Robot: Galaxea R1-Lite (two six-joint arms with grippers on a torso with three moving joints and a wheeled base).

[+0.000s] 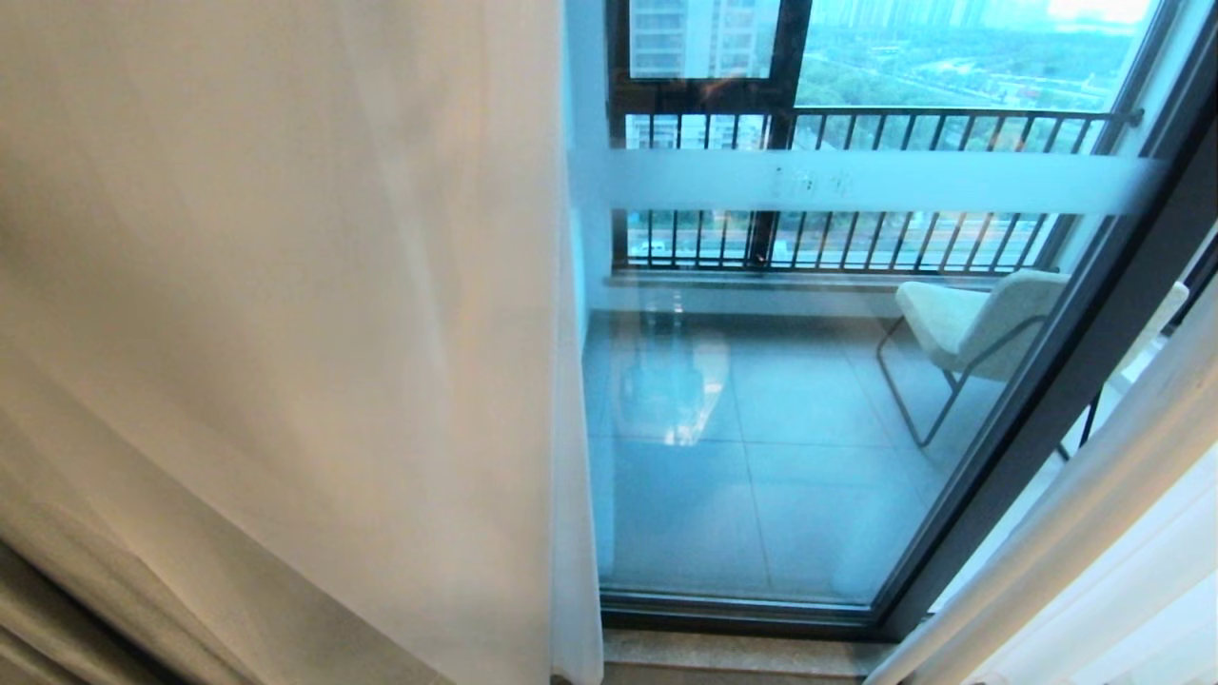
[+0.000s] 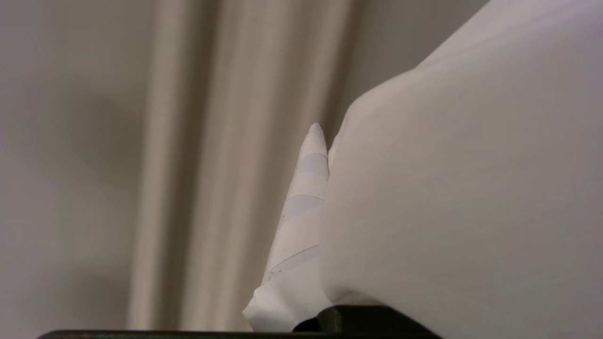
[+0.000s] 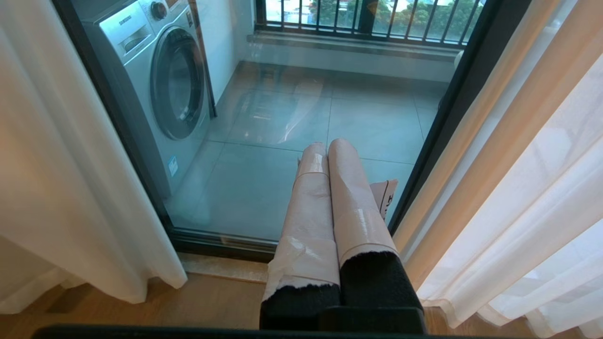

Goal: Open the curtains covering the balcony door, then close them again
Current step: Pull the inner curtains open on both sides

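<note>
Two curtains (image 1: pixel 285 333) hang before the balcony door (image 1: pixel 761 428), one on each side, and the glass between them is uncovered. On the left in the head view, the big sheer white panel fills almost half of the picture; its hemmed edge falls straight down to the stone sill (image 1: pixel 742 656) at the foot of the door. Neither arm shows in this view.

The left gripper (image 2: pixel 318 141) is seen only in its own wrist view. One taped white finger shows, and the curtain fabric lies draped over the other side of it — so the second finger is hidden. The fingers are pressed together, and fabric lies right against the visible finger; some cloth is pinched between them. Behind it there are long vertical folds of cloth.

In the middle, through the glass, the tiled balcony floor (image 1: pixel 780 495) is visible, with the frosted white band (image 1: pixel 856 181) across the pane and the black-barred railing (image 1: pixel 856 190) behind. A pale chair (image 1: pixel 971 333) stands on the balcony near the dark door frame (image 1: pixel 1037 409).

On the right, the second curtain panel hangs beside this frame. The right gripper (image 3: pixel 327 146) is low before the door, apart from both panels, its two taped fingers pressed together and holding nothing. A washing machine (image 3: pixel 160 89) stands behind the glass in this view.
</note>
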